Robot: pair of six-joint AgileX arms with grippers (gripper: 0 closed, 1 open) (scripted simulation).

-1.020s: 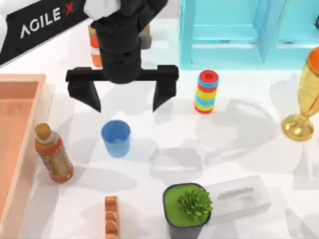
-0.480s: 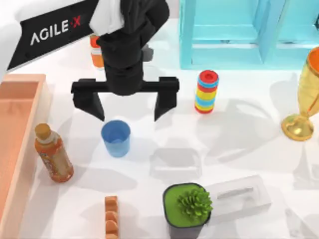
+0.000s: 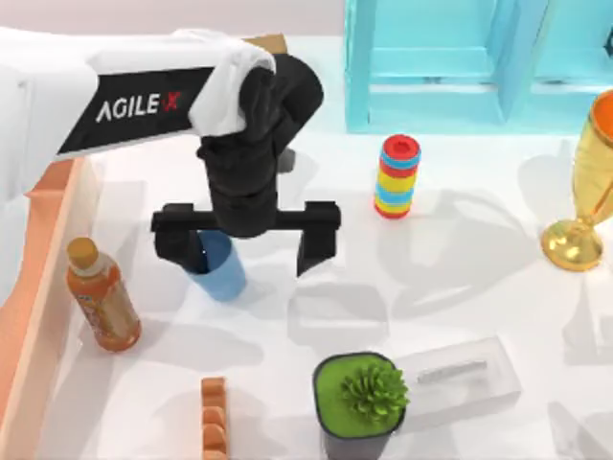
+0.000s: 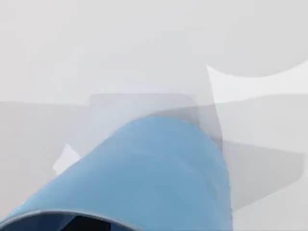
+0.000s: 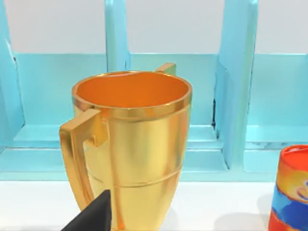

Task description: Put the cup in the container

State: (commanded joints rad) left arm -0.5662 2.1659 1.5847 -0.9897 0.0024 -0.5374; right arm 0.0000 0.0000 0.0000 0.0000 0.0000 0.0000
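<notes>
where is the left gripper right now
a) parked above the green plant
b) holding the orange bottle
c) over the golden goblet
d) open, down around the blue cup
d) In the top view the left gripper is open, one of its fingers overlapping the cup and the other standing apart on the cup's right; the left wrist view shows the cup's blue wall right up close.
</notes>
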